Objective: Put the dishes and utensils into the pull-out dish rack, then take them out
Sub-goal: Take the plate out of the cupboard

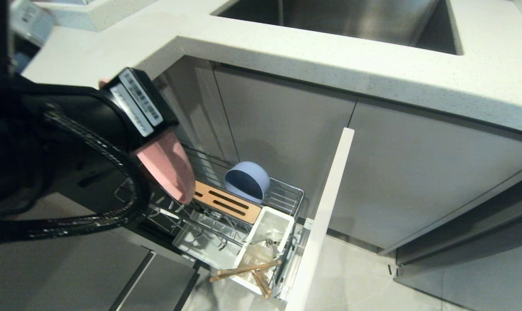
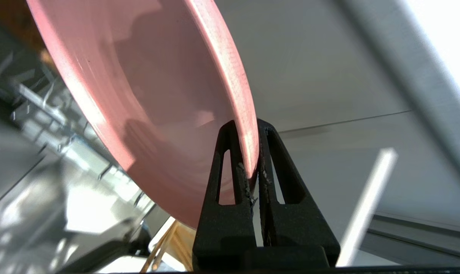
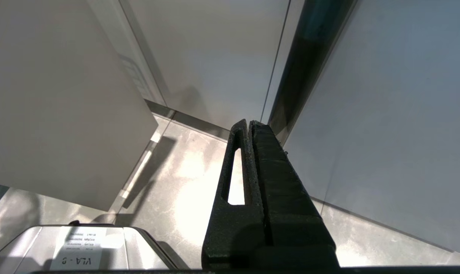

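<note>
The left tool (image 2: pixel 251 152) is clenched on the rim of the salmon-pink plate (image 2: pixel 146 95), held on edge above the pull-out dish rack (image 1: pixel 287 196). Below it, the pale blue bowl (image 1: pixel 247 180) leans in the rack behind the slotted wood strip (image 1: pixel 226 201). The white cutlery cup (image 1: pixel 261 246) holds the chopsticks (image 1: pixel 248 271). The right tool (image 3: pixel 249 131) is closed on nothing beside cabinet doors (image 3: pixel 214 57); a label (image 3: pixel 75 255) near it reads "VLA-5".
</note>
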Controlling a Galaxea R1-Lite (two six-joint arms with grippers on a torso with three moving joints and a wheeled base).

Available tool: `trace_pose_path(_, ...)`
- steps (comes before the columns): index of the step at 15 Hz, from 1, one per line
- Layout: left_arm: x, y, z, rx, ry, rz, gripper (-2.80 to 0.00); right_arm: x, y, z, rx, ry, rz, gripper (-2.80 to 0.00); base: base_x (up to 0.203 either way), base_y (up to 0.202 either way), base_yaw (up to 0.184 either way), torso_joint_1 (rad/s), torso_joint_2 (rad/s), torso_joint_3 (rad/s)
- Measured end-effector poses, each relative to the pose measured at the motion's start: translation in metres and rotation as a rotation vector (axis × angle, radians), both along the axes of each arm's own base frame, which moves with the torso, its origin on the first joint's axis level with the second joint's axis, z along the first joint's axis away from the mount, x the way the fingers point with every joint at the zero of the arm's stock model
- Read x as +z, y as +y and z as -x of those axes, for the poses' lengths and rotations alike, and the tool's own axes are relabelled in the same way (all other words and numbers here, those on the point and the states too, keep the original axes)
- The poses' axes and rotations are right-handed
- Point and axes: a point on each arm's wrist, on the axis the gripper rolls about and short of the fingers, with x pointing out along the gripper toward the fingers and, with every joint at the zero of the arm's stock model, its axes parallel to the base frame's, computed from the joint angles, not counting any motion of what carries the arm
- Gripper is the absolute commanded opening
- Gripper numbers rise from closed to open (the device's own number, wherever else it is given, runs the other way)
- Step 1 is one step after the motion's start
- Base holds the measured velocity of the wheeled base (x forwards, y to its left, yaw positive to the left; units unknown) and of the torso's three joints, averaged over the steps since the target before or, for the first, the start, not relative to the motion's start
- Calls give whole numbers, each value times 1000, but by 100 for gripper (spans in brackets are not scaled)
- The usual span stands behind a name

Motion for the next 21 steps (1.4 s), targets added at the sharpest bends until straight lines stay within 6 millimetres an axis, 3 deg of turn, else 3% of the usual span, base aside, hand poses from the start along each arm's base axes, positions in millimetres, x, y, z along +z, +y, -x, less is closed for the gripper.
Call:
trace_pose_path(6, 54, 33, 20, -43, -133, 18, -280, 0, 0, 0, 0, 0, 0, -280, 0, 0, 0, 0, 0, 0)
trace_pose_path(12, 79, 43, 27, -183, -231, -110, -280, 0, 0, 0, 0, 0, 0, -280, 0, 0, 0, 0, 0, 0)
trace_pose_path(17, 98, 50, 29, -171, -347, -181, -280, 0, 0, 0, 0, 0, 0, -280, 0, 0, 0, 0, 0, 0)
trace_pose_path(21, 107, 65, 18, -88, -409, -267, -280, 0, 0, 0, 0, 0, 0, -280, 0, 0, 0, 0, 0, 0)
